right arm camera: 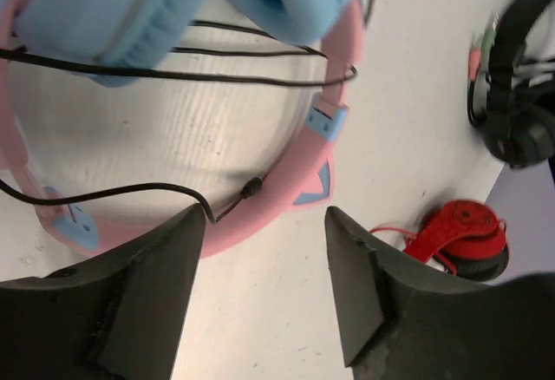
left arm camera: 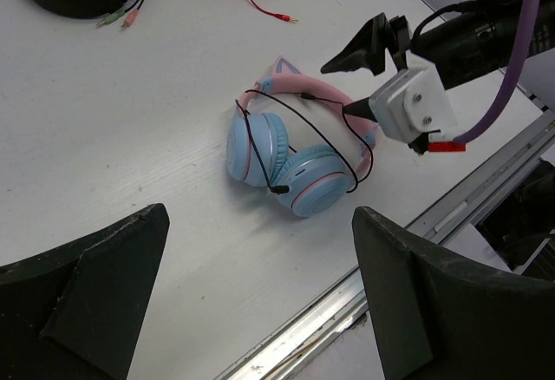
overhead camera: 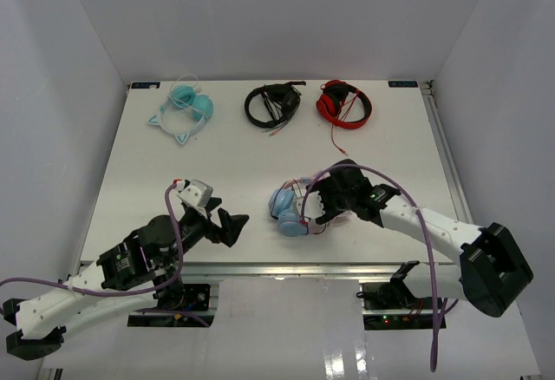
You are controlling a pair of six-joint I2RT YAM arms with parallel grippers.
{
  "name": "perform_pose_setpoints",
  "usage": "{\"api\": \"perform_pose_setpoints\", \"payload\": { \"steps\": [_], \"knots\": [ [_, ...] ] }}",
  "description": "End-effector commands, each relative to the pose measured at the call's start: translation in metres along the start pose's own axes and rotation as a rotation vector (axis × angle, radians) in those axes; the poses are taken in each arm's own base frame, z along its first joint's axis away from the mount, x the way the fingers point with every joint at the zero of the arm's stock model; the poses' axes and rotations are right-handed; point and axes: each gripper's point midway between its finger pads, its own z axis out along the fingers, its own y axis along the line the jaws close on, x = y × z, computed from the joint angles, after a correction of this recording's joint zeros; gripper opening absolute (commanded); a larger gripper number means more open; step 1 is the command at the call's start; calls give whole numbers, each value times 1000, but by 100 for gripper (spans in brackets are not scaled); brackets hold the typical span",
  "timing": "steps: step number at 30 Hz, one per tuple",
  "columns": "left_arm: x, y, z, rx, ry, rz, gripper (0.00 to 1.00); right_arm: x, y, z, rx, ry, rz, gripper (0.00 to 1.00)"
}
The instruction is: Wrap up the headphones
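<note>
Scene: a white table (overhead camera: 390, 146) seen from above, with two robot arms at its near edge.

Headphones: the headphones (overhead camera: 290, 211) (left arm camera: 290, 159), with light blue ear cups (left arm camera: 260, 146) and a pink headband (right arm camera: 286, 198), lie flat close to the near edge, a little right of its middle.

Cable: a thin dark cable (right arm camera: 130, 69) crosses the ear cups and headband in a few slack loops. Its plug (right arm camera: 251, 187) rests against the inside of the headband.

Right gripper: the right gripper (overhead camera: 314, 211) (right arm camera: 264, 224) hangs low over the headband, jaws spread wide and grasping nothing. The plug and a stretch of headband sit below its fingers.

Left gripper: the left gripper (overhead camera: 234, 224) (left arm camera: 260, 215) is spread apart and empty, near the near edge just left of the headphones and aimed at them.

Far edge: teal headphones (overhead camera: 186, 107), black headphones (overhead camera: 271, 104) and red headphones (overhead camera: 344, 102) lie in a row, well apart from the work.

Risk, wrong grasp: the plug lies so close to the headband that closing on it would likely pinch the band with it, or miss the thin cable.

Risk, unwinding: the loops look loose, so a tug on the free end could slide them off the ear cups.

Risk, sliding: nothing pins the headphones, and a sideways pull could drag them over the near edge.

Risk, snag: a finger lifting through a loop could hook it.
</note>
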Motion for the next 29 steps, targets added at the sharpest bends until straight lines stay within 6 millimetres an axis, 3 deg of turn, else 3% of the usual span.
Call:
{"api": "perform_pose_setpoints", "payload": {
  "steps": [1, 6, 10, 12, 16, 19, 24, 29],
  "knots": [
    [3, -2, 1, 15, 1, 0, 98, 3, -23, -27, 95, -32, 152, 69],
    [4, -4, 1, 28, 5, 3, 98, 7, -49, -59, 223, -83, 377, 92],
    [5, -5, 1, 37, 7, 6, 98, 26, -56, -82, 319, -119, 652, 90],
    [5, -7, 1, 43, 6, 6, 98, 44, -59, -91, 399, -90, 788, 90],
    [6, -9, 1, 58, 9, 8, 98, 109, -59, -126, 709, 38, 1187, 90],
    [5, -10, 1, 66, 8, 11, 98, 136, -55, -146, 876, 78, 1374, 90],
    [5, -13, 1, 82, 9, 13, 98, 147, -46, -164, 991, 120, 1491, 90],
    [5, -14, 0, 88, 6, 12, 98, 145, -46, -172, 1019, 115, 1486, 90]
  ]
}}
